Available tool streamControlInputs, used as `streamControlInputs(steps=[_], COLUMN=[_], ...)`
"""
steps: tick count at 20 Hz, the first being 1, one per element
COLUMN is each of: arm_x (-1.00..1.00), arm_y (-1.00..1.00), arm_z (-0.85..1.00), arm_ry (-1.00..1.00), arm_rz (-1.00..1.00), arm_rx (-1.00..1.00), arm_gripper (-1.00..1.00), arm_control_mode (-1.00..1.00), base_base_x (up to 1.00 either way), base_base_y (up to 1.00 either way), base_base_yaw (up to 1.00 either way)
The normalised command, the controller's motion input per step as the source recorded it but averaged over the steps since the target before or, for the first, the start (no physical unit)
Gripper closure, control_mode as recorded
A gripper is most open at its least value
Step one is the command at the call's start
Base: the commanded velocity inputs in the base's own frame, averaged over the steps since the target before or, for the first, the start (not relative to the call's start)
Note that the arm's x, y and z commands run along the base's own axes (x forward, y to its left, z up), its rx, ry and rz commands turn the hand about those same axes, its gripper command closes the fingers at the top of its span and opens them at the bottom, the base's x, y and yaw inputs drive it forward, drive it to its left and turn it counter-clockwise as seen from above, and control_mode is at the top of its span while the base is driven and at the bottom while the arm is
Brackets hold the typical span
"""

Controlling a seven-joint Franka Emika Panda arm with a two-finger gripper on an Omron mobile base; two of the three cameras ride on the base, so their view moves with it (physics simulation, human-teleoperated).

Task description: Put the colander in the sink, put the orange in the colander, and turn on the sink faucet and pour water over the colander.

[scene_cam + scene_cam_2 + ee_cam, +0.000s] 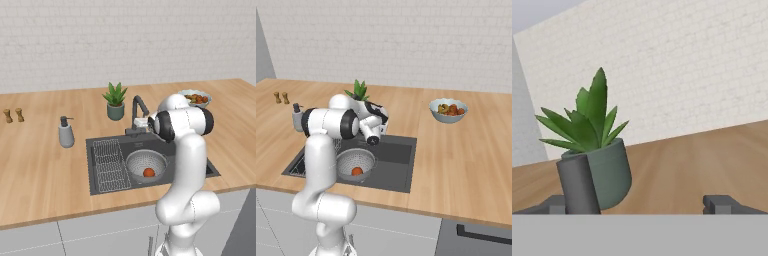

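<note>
The pincer [642, 204] stood open, its two dark fingertips [722, 204] set wide apart at the bottom of the hand view and holding nothing. Just inside the left tip, in the lower left of that view, rose the dark grey column of the tall, bent-spouted sink faucet [578, 184], and right behind it stood a spiky green plant in a round grey-green pot [609, 172]. In the left base view the hand sat at the centre of the frame, beside the faucet's angled spout [138, 106]. Below it, the large dark grey rectangular sink [197, 162] was sunk into the wooden desk [40, 170], with a wire grid rack [110, 165] in its left part. The round grey perforated metal colander [146, 165] sat in the basin, and the small reddish-orange ball of an orange [148, 172] lay inside it. At centre left a grey soap pump bottle [66, 132] stood on the desk. In the upper right a pale bowl of mixed fruit [196, 98] rested near the wall.
</note>
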Motion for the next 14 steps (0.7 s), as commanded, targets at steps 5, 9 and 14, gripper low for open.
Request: streamControlInputs(steps=[5, 9, 14], arm_x=[0.00, -0.05, -0.12], arm_y=[-0.34, -0.64, -0.93], arm_z=[0.00, 0.00, 0.01], arm_ry=[0.00, 0.00, 0.00], arm_rz=[0.00, 0.00, -0.02], arm_rx=[0.00, 0.00, 0.00], arm_gripper=[-1.00, -1.00, -1.00], arm_control_mode=[-1.00, -1.00, -1.00], base_base_x=[0.00, 0.00, 0.00], base_base_y=[0.00, 0.00, 0.00], base_base_yaw=[0.00, 0.00, 0.00])
